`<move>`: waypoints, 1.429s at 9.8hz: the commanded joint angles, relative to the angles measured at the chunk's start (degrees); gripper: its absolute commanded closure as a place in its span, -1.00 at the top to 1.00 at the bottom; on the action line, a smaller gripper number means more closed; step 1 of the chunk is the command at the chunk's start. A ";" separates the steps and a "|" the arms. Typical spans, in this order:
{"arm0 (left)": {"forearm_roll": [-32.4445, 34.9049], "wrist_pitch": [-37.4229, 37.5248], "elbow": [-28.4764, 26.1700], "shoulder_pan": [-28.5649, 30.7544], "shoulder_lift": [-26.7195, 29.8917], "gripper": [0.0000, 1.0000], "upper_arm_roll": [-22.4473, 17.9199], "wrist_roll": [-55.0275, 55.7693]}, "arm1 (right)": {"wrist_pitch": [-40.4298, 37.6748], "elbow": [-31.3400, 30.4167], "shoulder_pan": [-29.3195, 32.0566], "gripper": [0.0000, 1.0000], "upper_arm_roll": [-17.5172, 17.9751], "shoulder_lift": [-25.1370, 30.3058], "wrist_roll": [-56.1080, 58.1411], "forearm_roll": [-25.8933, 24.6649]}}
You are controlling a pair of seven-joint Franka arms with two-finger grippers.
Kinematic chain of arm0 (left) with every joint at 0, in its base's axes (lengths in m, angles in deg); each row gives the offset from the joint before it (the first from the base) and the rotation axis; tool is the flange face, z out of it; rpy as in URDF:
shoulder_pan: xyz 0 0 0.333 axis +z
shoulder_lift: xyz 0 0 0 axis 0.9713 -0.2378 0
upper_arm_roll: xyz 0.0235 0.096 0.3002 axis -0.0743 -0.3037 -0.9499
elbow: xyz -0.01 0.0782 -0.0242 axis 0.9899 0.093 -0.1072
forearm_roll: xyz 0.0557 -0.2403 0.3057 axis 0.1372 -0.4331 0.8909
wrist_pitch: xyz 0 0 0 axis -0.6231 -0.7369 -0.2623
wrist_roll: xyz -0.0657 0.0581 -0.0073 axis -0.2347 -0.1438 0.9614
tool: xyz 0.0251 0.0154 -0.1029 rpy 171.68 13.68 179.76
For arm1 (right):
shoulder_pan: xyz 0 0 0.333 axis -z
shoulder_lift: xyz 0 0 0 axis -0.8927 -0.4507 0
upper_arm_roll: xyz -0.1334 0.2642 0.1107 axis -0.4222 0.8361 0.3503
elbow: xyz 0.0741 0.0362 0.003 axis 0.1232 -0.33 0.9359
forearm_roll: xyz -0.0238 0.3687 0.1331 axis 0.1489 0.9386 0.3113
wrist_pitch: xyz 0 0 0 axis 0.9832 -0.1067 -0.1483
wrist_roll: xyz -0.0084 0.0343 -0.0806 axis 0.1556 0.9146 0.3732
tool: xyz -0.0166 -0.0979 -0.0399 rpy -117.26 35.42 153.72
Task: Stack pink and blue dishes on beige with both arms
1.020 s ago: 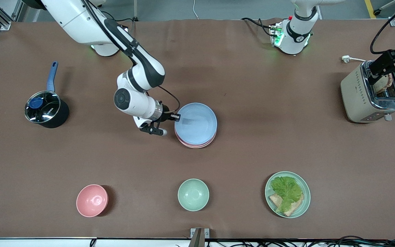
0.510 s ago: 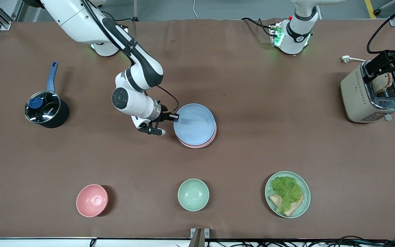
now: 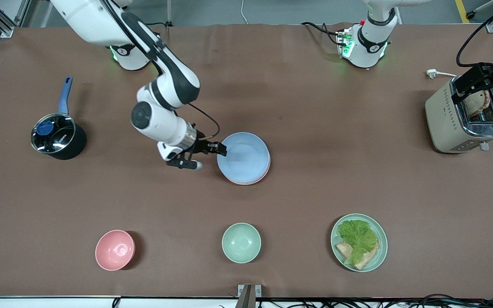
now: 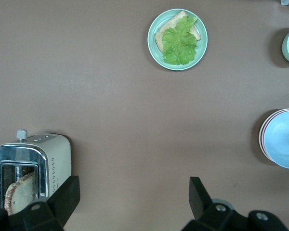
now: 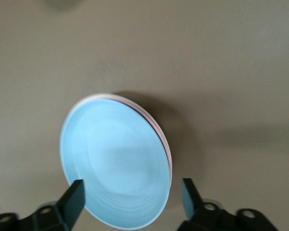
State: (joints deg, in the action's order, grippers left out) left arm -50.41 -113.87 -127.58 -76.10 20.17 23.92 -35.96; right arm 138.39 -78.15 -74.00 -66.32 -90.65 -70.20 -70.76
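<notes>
The right gripper (image 3: 217, 149) has let go of the blue plate (image 3: 244, 155), fingers spread, backing off the stack; pink plate (image 3: 265, 171) beneath; left gripper (image 4: 135, 202) waits spread over the counter (image 3: 315, 128)

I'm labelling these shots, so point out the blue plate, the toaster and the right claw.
blue plate (image 3: 245, 155), front view, centre of its top face
toaster (image 3: 445, 117), front view, beige side wall
right claw (image 5: 132, 197), right wrist view, midway between its open fingertips
</notes>
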 commanded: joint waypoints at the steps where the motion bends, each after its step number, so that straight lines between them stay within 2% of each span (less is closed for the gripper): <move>1: -0.79 0.97 -2.09 0.11 0.25 1.00 -0.36 -0.48 | -13.02 -0.21 4.18 1.00 -3.25 12.24 -0.06 -10.26; 4: -0.45 2.38 -2.18 0.38 0.25 1.00 -0.36 -0.84 | -32.98 10.49 5.78 1.00 -11.06 17.54 0.02 -23.99; 5: -0.09 2.29 -2.10 0.47 0.16 1.00 -0.36 -1.28 | -36.01 12.62 5.86 1.00 -14.40 19.21 0.37 -25.86; 6: 0.17 2.37 -2.18 0.38 0.08 1.00 -0.36 -4.93 | -36.82 12.73 5.95 1.00 -17.13 21.31 3.85 -25.88; 7: 0.17 2.46 -2.18 0.47 0.07 1.00 -0.27 -5.14 | -40.22 12.99 8.48 1.00 -17.94 23.33 11.81 -25.18; 10: 0.26 2.38 -2.18 0.38 -0.19 1.00 -0.27 -2.25 | -55.85 24.29 9.73 1.00 -21.54 23.88 18.47 -20.45; 12: 0.52 2.29 -2.18 0.38 -0.19 1.00 -0.09 -2.16 | -57.48 26.08 9.99 1.00 -23.65 23.71 18.83 -16.76; 13: 0.70 2.29 -2.18 0.38 -0.28 1.00 -0.09 -2.16 | -57.22 26.17 9.74 1.00 -25.57 23.62 19.09 -16.13; 14: 0.70 2.29 -2.18 0.38 -0.28 1.00 -0.09 -2.16 | -57.48 26.26 9.56 1.00 -25.68 23.53 19.62 -16.47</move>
State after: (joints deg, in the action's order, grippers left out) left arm -50.38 -111.88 -128.04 -75.80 20.09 23.62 -38.60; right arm 81.52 -52.71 -64.46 -91.32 -66.48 -51.55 -88.05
